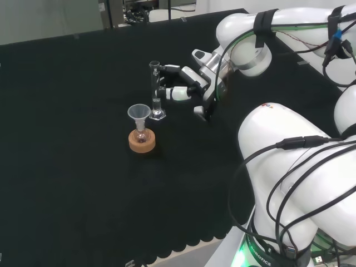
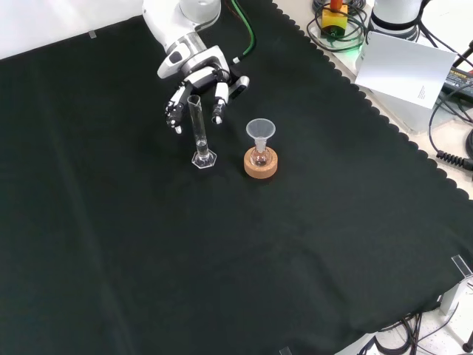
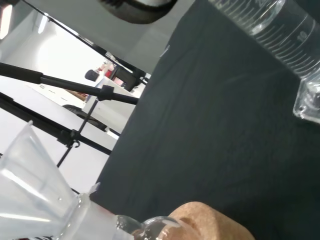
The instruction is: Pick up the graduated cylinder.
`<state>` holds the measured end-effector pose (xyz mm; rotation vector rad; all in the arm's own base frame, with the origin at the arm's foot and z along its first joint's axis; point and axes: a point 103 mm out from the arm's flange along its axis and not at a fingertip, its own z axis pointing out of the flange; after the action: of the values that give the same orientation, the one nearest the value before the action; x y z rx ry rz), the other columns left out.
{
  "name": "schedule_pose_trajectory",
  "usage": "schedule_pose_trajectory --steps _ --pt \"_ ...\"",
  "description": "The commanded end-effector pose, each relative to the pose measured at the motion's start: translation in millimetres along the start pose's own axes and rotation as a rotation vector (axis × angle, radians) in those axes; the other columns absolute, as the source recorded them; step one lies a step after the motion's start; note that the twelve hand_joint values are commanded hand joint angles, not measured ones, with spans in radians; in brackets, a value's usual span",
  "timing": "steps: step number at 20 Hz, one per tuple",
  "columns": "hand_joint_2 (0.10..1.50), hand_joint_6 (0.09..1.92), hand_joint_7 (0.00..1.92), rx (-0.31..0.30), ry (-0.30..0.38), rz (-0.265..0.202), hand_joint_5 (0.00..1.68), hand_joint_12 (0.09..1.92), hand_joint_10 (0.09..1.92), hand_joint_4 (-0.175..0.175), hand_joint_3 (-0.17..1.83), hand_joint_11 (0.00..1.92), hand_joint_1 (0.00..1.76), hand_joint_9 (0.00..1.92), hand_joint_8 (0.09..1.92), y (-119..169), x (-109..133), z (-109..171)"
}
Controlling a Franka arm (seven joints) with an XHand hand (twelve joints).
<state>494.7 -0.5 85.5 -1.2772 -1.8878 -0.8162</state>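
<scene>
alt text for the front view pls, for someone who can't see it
The robot's hand reaches in from the top, fingers spread around the upper part of an upright clear graduated cylinder on black cloth. To the cylinder's right stands a small flask with a funnel in its neck, on a cork ring.

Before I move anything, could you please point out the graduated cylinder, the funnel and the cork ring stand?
graduated cylinder (image 2: 198, 129): front view, middle of the clear tube.
funnel (image 2: 260, 131): front view, the wide cone.
cork ring stand (image 2: 261, 168): front view, its front wall.
</scene>
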Motion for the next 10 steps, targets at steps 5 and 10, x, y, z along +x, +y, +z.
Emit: schedule_pose_trajectory --steps 5,10 --pt "0.92 0.09 0.37 -0.008 0.071 -0.032 0.57 1.28 0.54 -0.051 0.01 0.37 1.04 0.62 0.63 5 0 16" --pt "0.92 0.09 0.42 -0.014 0.090 -0.031 0.64 1.28 0.54 -0.043 0.01 0.37 1.06 0.63 0.63 6 -1 21"
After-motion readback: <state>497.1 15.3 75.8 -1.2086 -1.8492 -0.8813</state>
